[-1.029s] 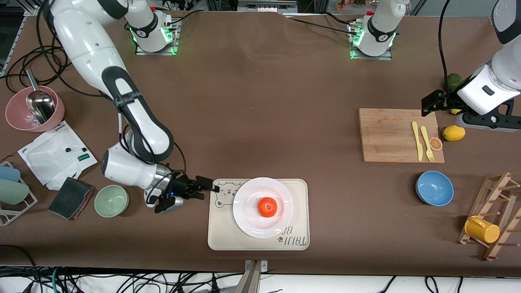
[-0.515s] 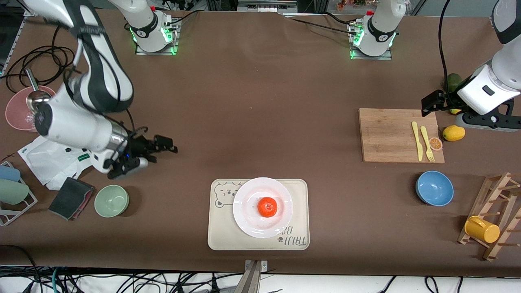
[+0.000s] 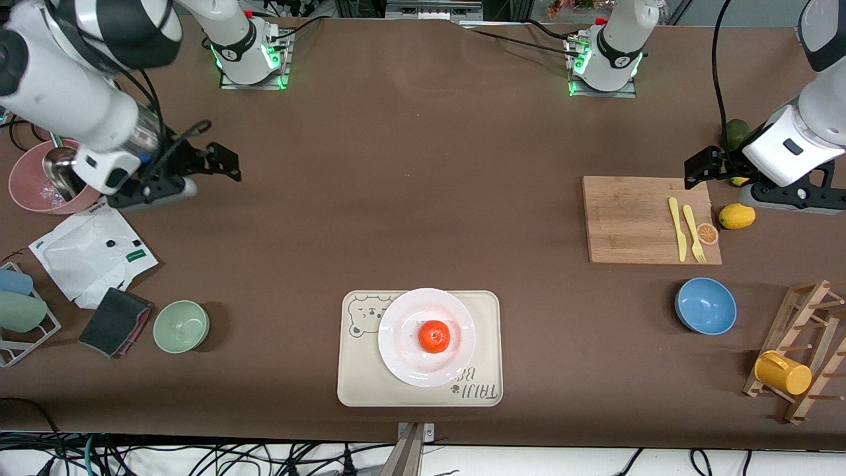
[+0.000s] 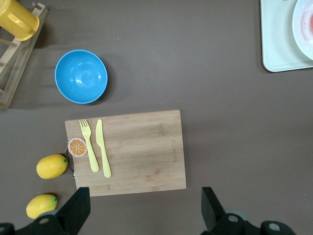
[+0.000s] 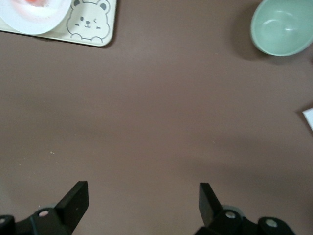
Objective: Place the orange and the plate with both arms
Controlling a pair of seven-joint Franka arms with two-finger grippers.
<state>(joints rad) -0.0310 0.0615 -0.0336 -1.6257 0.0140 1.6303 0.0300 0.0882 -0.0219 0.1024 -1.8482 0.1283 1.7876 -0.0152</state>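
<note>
Orange (image 3: 434, 336) sits on plate (image 3: 426, 336), plate on tray (image 3: 357, 377), lower centre: looks done. Right gripper (image 3: 221, 162) upper frame, left gripper (image 3: 694, 170) over board (image 3: 628, 218) edge; both empty, jaws apart.

The right claw (image 3: 221, 162) has moved away from the tray (image 3: 357, 377) to the upper left of the frame, now over bare desk (image 3: 410, 165).

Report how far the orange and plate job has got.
Done, by the look of it: the orange sits on the white plate, which rests on the bear-printed tray. In hand: nothing. The right gripper is open and empty over bare table at the right arm's end; the left gripper, open too, waits at the cutting board's edge. Left: seemingly nothing.
</note>
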